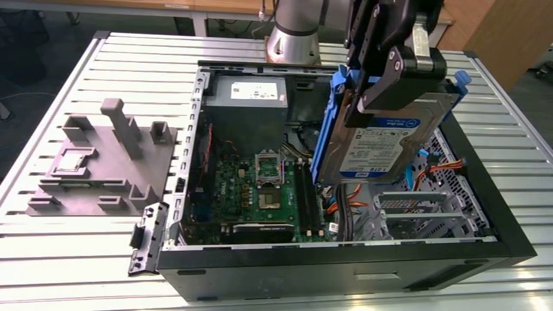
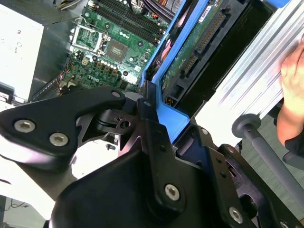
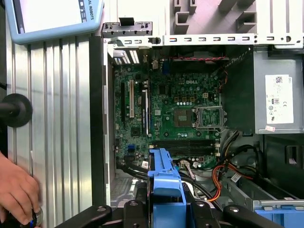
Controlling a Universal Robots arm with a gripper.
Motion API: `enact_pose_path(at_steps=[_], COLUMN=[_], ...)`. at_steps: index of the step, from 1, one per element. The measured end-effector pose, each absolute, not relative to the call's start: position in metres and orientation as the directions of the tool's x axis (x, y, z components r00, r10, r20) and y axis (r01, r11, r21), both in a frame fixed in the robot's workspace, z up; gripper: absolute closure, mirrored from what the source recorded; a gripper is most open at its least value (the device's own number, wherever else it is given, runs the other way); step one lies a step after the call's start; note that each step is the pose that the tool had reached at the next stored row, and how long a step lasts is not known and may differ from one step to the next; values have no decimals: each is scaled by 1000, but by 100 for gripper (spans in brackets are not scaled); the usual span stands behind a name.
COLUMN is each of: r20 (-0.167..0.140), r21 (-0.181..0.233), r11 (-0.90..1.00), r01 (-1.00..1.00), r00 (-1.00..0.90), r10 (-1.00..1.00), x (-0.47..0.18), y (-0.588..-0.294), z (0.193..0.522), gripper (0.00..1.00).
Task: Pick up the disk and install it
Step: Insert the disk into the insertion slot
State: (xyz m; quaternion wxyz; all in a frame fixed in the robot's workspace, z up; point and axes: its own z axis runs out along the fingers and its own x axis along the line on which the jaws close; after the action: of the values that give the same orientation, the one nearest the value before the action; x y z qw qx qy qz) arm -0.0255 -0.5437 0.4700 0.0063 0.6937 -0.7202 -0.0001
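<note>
Now, hand [image 1: 384, 91]: pressed together on the disk [image 1: 380, 139], pinching its upper end at the blue bracket [image 1: 327, 123]; grip set high, likely to leave the lower end free for entry.
Disk position: in the air over the open computer case [image 1: 346, 262], toward the exterior view's right, above the drive cage [image 1: 415, 206]; not seated.
Disk attitude: steeply tilted, label face toward the exterior camera, lower end down toward the cage; suits an edge-first slide into the bay.
Contact with cage: hard to judge from this angle; probably apart, lower corner just beside the cables [image 1: 346, 194].
Second wrist view: circuit-board side of the disk [image 2: 199, 42] and bracket edge [image 2: 166, 111] between the black finger links.
Case interior: motherboard [image 1: 259, 188] exposed, power supply [image 1: 250, 96] at the far end; side panel off, hence free access from above.
Surface [image 1: 69, 253]: slatted metal; grey fixture block [image 1: 103, 162] beside the case, on the exterior view's left.
Bystander: person's hand [image 3: 16, 194] at the edge of the surface, well apart from the case.
Task status: pick-up done, install not yet done.
</note>
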Motion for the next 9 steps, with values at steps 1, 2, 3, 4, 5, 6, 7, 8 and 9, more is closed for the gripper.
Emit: enact_pose_path(at_steps=[1,2,3,4,5,6,7,8,9], r20=[9,9,9,9,9,9,9,9,9], r21=[9,9,9,9,9,9,9,9,9], r11=[38,38,38,38,38,38,38,38,38], r01=[-999,-999,-999,-999,-999,-999,-999,-999,-999], r00=[-38,-38,-37,-37,-37,-37,-37,-37,-37], r10=[-999,-999,-999,-999,-999,-999,-999,-999,-999], x=[-26,-25,-25,-25,-25,-25,-25,-25,-25], y=[-544,-544,-544,-544,-544,-544,-544,-544,-544], z=[470,470,470,470,470,470,470,470,470], gripper=[64,64,64,64,64,64,64,64,64])
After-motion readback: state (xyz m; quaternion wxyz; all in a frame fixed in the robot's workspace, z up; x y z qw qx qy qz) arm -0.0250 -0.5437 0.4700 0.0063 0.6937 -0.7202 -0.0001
